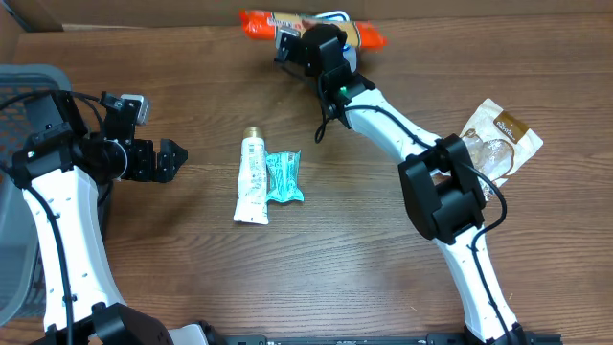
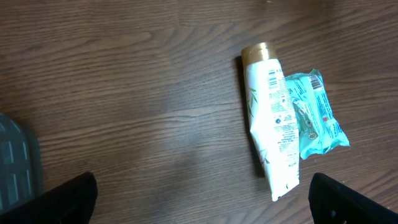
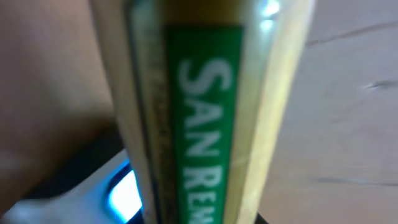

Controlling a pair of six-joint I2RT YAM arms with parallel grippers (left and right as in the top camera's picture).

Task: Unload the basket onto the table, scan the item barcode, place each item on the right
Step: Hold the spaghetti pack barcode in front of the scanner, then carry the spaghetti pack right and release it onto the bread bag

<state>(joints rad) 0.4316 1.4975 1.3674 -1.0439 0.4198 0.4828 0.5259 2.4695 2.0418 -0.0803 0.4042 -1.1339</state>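
A long packet [image 1: 261,21] with orange ends is held at the table's far edge, with my right gripper [image 1: 321,43] shut on its middle. In the right wrist view the packet [image 3: 205,112] fills the frame, showing a green label with white letters; my own fingers are hidden behind it. Just under it, at lower left, a white scanner [image 3: 115,194] glows blue. Whether the barcode faces the scanner I cannot tell. My left gripper [image 1: 178,159] hovers open over bare wood at the left, with nothing between its fingertips [image 2: 68,199].
A white tube with a gold cap [image 1: 251,179] and a teal packet [image 1: 283,177] lie side by side mid-table, also seen as tube [image 2: 270,118] and packet [image 2: 317,115]. A brown and clear bag [image 1: 498,139] lies at the right. A grey basket [image 1: 29,81] stands at the left edge.
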